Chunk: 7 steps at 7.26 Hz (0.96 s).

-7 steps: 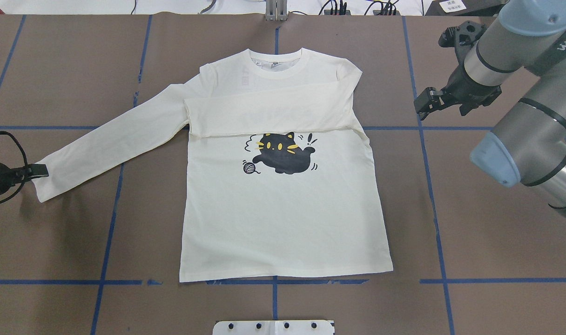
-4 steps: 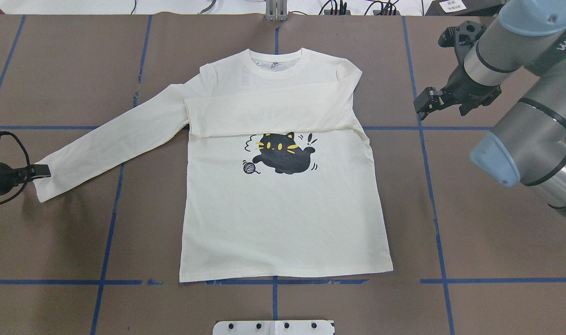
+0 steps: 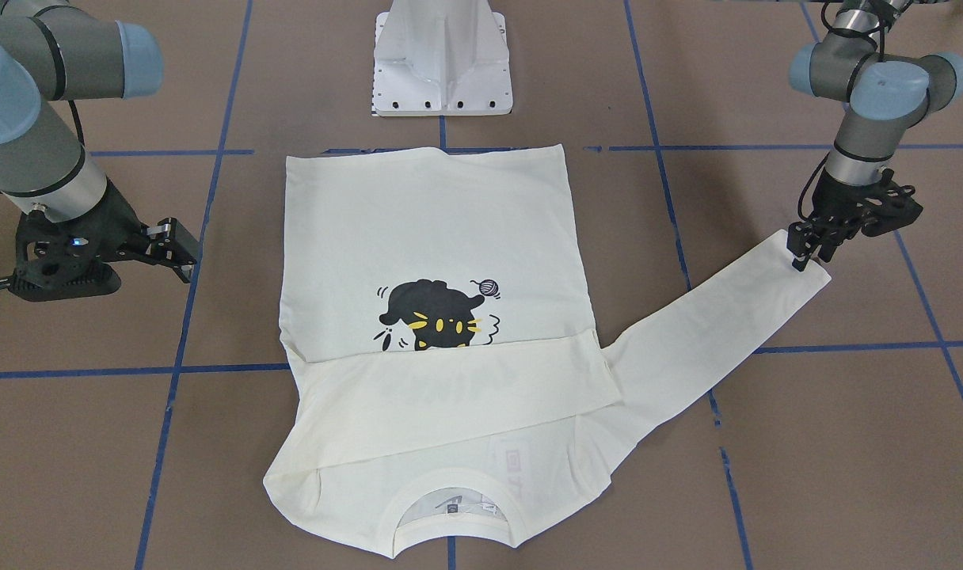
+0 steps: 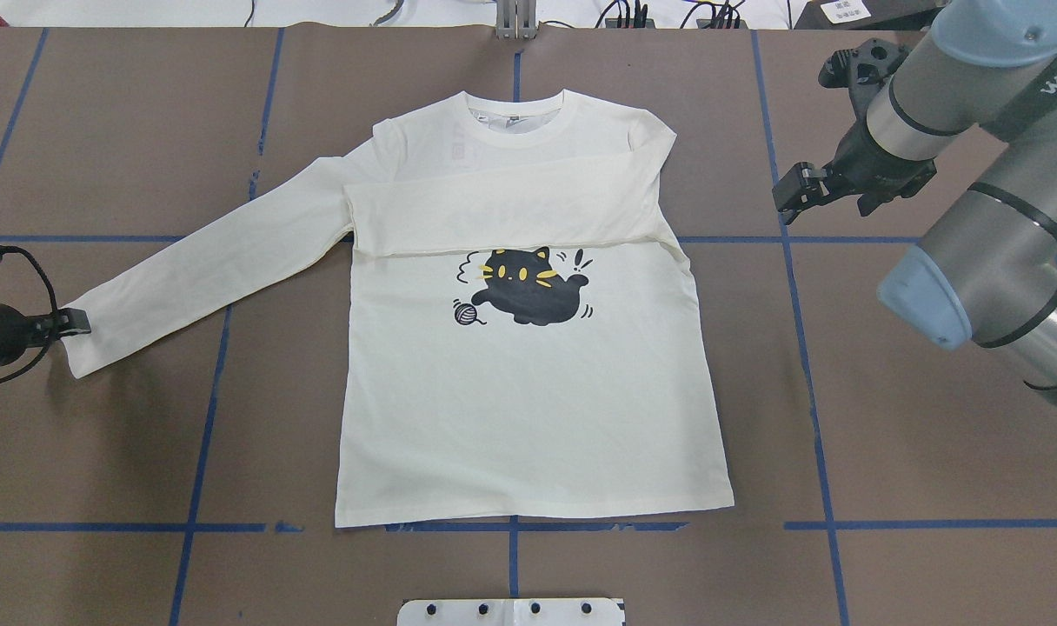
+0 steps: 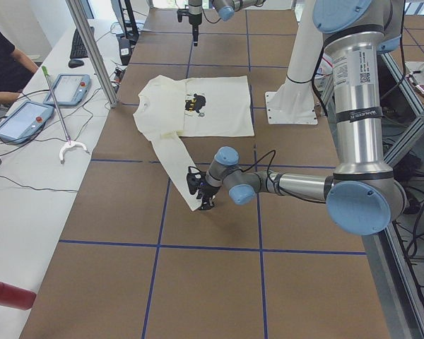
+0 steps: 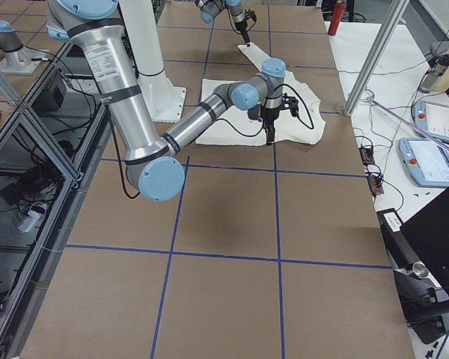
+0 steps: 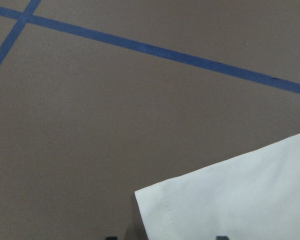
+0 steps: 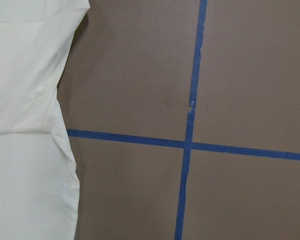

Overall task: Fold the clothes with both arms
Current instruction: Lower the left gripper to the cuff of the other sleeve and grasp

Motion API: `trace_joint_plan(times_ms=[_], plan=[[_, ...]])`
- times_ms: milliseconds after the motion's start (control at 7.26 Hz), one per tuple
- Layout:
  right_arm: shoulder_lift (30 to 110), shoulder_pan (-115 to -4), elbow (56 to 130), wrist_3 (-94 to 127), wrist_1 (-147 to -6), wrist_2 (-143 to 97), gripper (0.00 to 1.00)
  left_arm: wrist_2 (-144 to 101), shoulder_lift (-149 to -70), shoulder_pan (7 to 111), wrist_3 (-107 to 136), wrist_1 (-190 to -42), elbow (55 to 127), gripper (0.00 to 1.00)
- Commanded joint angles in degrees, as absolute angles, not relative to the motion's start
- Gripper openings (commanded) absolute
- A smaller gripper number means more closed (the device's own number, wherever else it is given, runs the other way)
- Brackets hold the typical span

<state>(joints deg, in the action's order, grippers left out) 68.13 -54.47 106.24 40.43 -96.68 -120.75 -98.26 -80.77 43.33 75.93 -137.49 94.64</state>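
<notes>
1 T-shirt [image 4: 528, 417], flat (1 sleeve folded across chest); left gripper [image 4: 85, 323] unclenched astride cuff [image 4: 81, 352]; right gripper [image 4: 787, 193] released, far right.

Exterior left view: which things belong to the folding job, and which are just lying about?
Job: T-shirt, left gripper, right gripper.
Lying about: near tablet, far tablet, hooked stick, keyboard, red cylinder.

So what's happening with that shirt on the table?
Two robot arms are folding a cream cat-print T-shirt lying flat on the table. One sleeve is already folded across the chest. The left gripper is at the cuff of the outstretched sleeve, apparently open around its corner. The right gripper hovers empty beside the shirt's shoulder.
</notes>
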Motion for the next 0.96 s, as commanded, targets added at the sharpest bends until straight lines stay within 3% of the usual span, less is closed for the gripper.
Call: trace_joint_plan(times_ms=[0,275,551,688,826], plan=[[68.1,-54.6,106.4,40.4,-96.7,-120.8,1.0,-98.3,-80.8,43.3,75.9,-137.5,94.7,0.2],[68.2,-54.8,106.4,40.4,-96.7,-120.8,1.0,-98.5,-80.9,43.3,75.9,-137.5,95.2,0.17],[68.2,-54.8,106.4,40.4,-96.8,-120.8,1.0,-98.5,-80.9,43.3,75.9,-137.4,95.2,0.26],[68.2,-54.9,106.4,40.4,-96.8,-120.8,1.0,-98.4,-80.9,43.3,75.8,-137.4,95.2,0.75],[68.3,-54.9,106.3,40.4,-96.8,-120.8,1.0,-98.5,-80.9,43.3,75.8,-137.3,95.2,1.0]])
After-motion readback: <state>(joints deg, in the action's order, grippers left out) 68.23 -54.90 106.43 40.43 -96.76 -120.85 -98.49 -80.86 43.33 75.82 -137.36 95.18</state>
